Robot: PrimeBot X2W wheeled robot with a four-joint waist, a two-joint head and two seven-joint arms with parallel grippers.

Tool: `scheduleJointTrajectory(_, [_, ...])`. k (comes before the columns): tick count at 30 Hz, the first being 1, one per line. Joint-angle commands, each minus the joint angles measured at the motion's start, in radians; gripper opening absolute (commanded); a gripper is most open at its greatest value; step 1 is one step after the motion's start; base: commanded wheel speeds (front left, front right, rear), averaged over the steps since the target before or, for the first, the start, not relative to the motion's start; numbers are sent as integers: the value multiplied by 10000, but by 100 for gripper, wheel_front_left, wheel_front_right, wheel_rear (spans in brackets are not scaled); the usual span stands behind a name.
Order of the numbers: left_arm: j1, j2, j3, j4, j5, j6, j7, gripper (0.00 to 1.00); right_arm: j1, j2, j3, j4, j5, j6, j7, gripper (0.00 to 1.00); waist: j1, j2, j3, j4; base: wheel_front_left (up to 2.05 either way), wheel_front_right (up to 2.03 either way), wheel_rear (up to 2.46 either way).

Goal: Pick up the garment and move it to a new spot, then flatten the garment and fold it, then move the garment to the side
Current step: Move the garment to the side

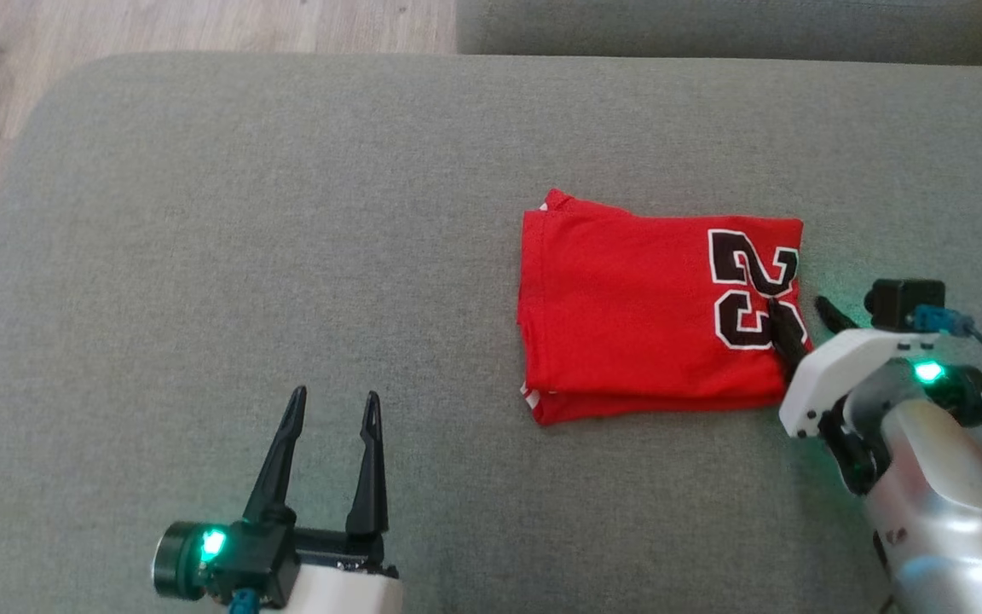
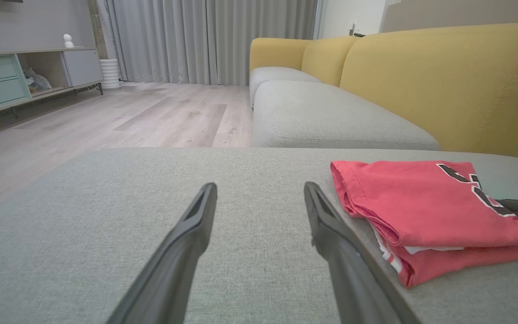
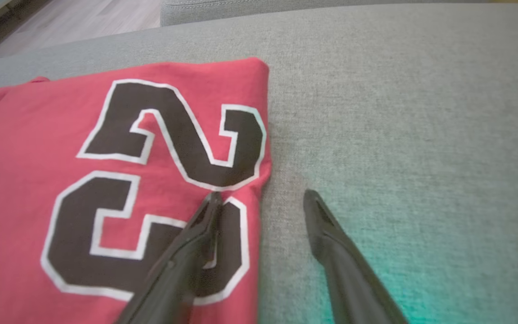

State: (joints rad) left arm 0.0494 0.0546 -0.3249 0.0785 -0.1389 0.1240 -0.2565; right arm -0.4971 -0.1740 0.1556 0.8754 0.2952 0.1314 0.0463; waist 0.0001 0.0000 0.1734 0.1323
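- The red garment (image 1: pixel 653 315) lies folded in a neat stack on the grey sofa cushion (image 1: pixel 286 213), toward the robot's right. Judging by that, only the move to the side is left.
- The right gripper (image 1: pixel 795 301) straddles the stack's right edge by the printed number (image 1: pixel 751 290). One of its fingers (image 3: pixel 187 252) lies over the cloth and the other rests on bare cushion just beside it. There is a gap between them and nothing is pinched yet.
- Closing here may catch only the top layer, so the lower folds would slide out and the stack would open on lifting.
- A grip on one edge alone lets the far side hang and drag on the cushion's woven cover, undoing the fold.
- The outer finger may dig into the cushion instead of slipping under the stack.
- The left gripper (image 1: pixel 335 394) sits well apart at the lower left, fingers wide and empty, so it gives no support.
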Motion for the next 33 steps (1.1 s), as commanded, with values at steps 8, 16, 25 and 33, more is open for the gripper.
scheduleJointTrajectory(8, [-403,-43,326,-528,32,277,-53,100,-440,-421,377,-156,303,-7,-296,0,-1,0,168,-316,0,0,0])
scheduleJointTrajectory(16, [-742,-43,365,-854,188,316,-53,100,-999,-1928,308,-1205,-21,-7,-105,0,-1,0,846,-1418,0,0,0])
scheduleJointTrajectory(25, [-1638,-43,294,-884,279,244,-53,100,-1669,-4046,-845,-2814,-372,-7,781,0,-1,0,2071,-2169,0,0,0])
scheduleJointTrajectory(33, [-2221,-43,164,-746,231,215,-53,100,-1474,-5551,-2293,-4011,-803,-7,1792,0,-1,0,2776,-2201,0,0,0])
